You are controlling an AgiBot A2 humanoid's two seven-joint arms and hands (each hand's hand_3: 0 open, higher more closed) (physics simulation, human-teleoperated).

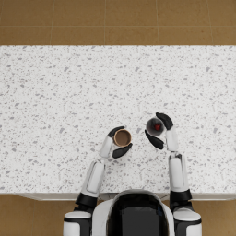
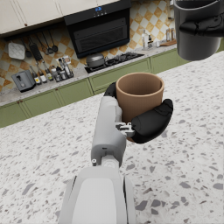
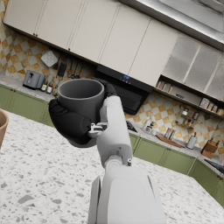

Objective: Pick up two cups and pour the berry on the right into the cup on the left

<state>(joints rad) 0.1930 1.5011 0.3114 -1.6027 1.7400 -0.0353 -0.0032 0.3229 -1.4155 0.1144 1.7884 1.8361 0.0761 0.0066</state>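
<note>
Berry (image 1: 157,126) shows from my head camera as a red spot inside the dark cup (image 1: 155,126), which my right hand (image 1: 159,130) grips from both sides. At about eight o'clock from it, near but apart, my left hand (image 1: 118,143) wraps the brown cup (image 1: 122,137), whose inside looks empty. So picking up looks done or nearly so, and the pour is still left, as I judge it.

Along my left forearm, my left hand (image 2: 146,120) holds the brown cup (image 2: 139,98) upright, fingers closed around its lower wall; the dark cup (image 2: 197,28) hangs higher, toward two o'clock, clear of the speckled counter (image 2: 183,175).

Along my right forearm, my right hand (image 3: 72,122) clasps the dark cup (image 3: 81,100) roughly upright, not yet tipped. The berry is hidden below the rim here. The brown cup's edge (image 3: 2,124) peeks in at nine o'clock.
</note>
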